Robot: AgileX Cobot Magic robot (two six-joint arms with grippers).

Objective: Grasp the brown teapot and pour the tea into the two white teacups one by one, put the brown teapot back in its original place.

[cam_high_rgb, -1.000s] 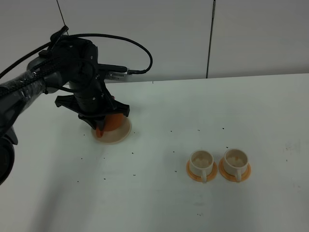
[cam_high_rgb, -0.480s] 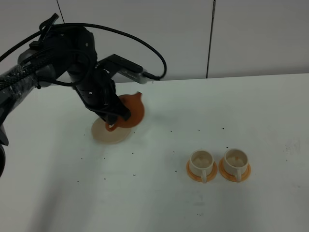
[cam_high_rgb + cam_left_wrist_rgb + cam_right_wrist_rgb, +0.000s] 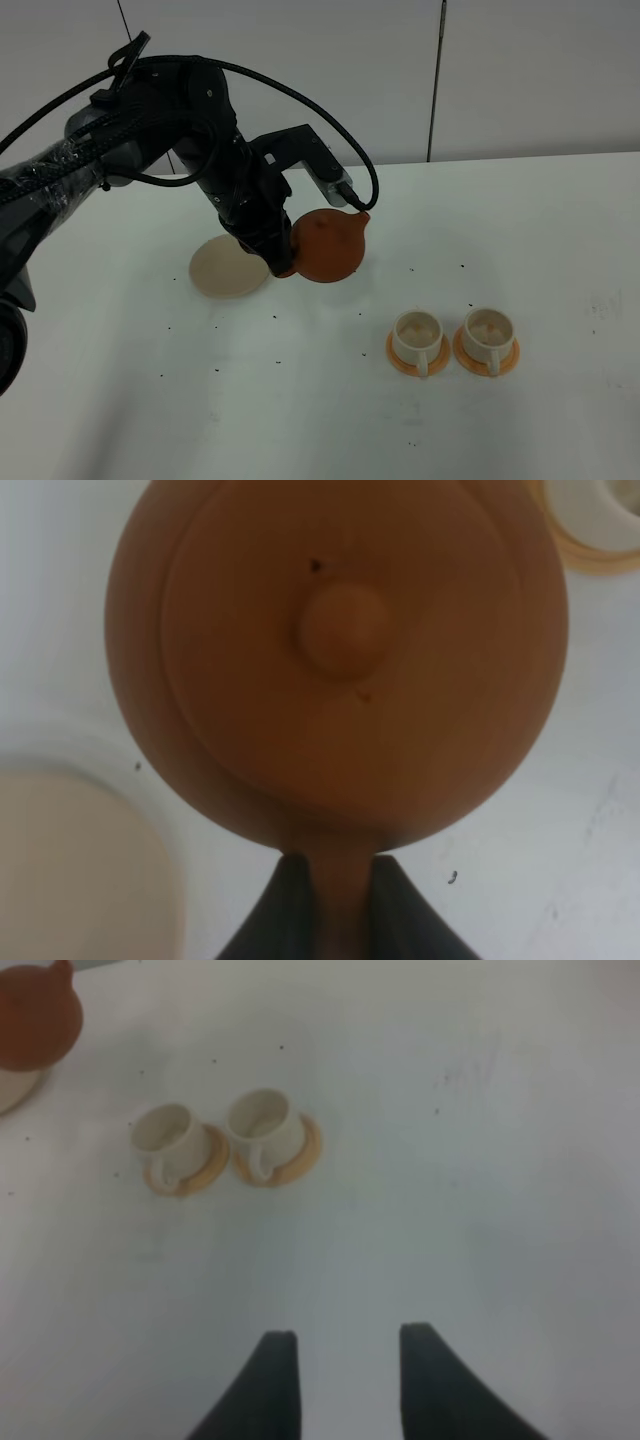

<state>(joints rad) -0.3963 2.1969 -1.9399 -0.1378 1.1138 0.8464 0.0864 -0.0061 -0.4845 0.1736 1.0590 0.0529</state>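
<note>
1. On the left half of the white table (image 3: pixel 520 210), the left gripper (image 3: pixel 284 262) is seen clamped on the loop handle of the brown teapot (image 3: pixel 328 245). In the left wrist view its dark fingers (image 3: pixel 290 915) are pressed against both sides of the handle, with no gap left.
2. The brown teapot is held off the cream coaster (image 3: pixel 226 270), just beside the coaster's rim on the side nearer the cups. Its spout (image 3: pixel 362 216) is turned away from the left gripper, toward the back right of the table.
3. The lid (image 3: pixel 343 630), with its small round knob, is seated on the pot and is faced squarely by the left wrist camera.
4. The two white teacups (image 3: pixel 417 335) (image 3: pixel 487 332) are set side by side, each on one of the orange saucers (image 3: pixel 400 360), well apart from the brown teapot and nearer the front right. Both cup handles are turned toward the table's front edge.
5. The right gripper (image 3: pixel 347 1338) is shown over bare table with its jaws parted and nothing held between them. The white teacups lie well ahead of it.
</note>
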